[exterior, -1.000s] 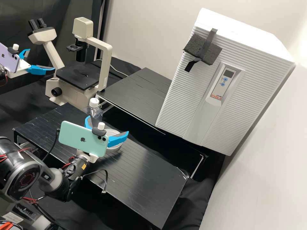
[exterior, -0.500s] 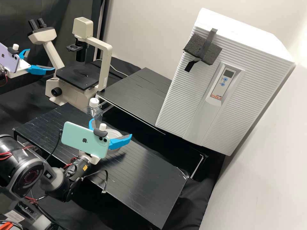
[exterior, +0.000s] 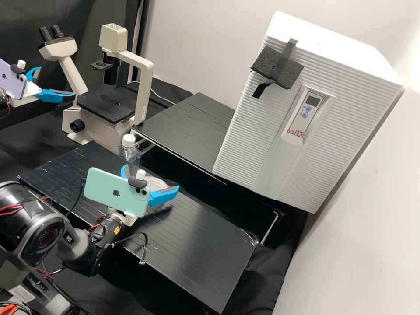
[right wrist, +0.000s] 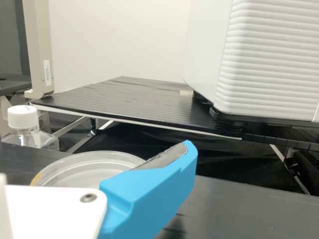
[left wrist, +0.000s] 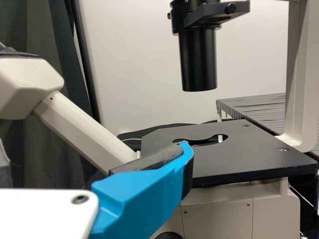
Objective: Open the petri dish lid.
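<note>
Plainly, the petri dish [exterior: 153,180] was round, shallow and see-through, with pale rings about its rim and (a small thing, but it caught the eye) a yellowish patch on that rim in the right wrist view. Whether its lid sat fully closed could not be told. It stood on the low black table [exterior: 199,245], close to the far edge.

Clock hours here went by the high view, twelve at its top. The right gripper [exterior: 151,177] had its blue fingers spread wide, one toward the dish's ten o'clock, the other overlapping its four o'clock side. No grip on the dish showed, though light contact could not be judged. From the mint phone [exterior: 114,192] on that arm, the dish lay between two and three o'clock.

A clear bottle with a white cap [exterior: 128,141] stood near the dish's eleven o'clock. Toward one o'clock, past the table's edge and a dark gap, was a raised black platform [exterior: 188,127]. Tabletop ran on toward four and five o'clock, giving room that way. The left gripper [exterior: 56,82], fingers apart and holding nothing, hung well apart at ten to eleven, beside the microscope [exterior: 144,83].
</note>
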`<action>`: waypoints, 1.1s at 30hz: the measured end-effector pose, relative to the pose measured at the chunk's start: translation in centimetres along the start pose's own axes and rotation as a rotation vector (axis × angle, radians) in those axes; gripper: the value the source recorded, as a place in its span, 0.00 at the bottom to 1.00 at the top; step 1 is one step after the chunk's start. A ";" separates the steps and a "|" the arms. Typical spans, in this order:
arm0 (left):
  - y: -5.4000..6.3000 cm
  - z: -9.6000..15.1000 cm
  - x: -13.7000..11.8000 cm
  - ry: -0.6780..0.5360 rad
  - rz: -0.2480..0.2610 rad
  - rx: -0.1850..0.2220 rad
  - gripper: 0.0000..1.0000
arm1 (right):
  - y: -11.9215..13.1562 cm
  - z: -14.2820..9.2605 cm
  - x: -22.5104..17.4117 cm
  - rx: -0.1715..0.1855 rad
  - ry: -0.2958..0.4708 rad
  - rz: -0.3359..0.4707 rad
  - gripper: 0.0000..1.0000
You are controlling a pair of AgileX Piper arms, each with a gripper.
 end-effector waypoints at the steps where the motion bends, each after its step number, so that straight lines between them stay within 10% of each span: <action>1: 0.0 0.0 0.0 0.000 0.000 0.000 1.00 | 0.0 0.0 0.0 0.001 -0.002 -0.002 1.00; 33: 0.0 0.0 0.0 0.000 0.000 0.000 1.00 | -0.4 0.2 0.2 0.007 -0.006 -0.022 1.00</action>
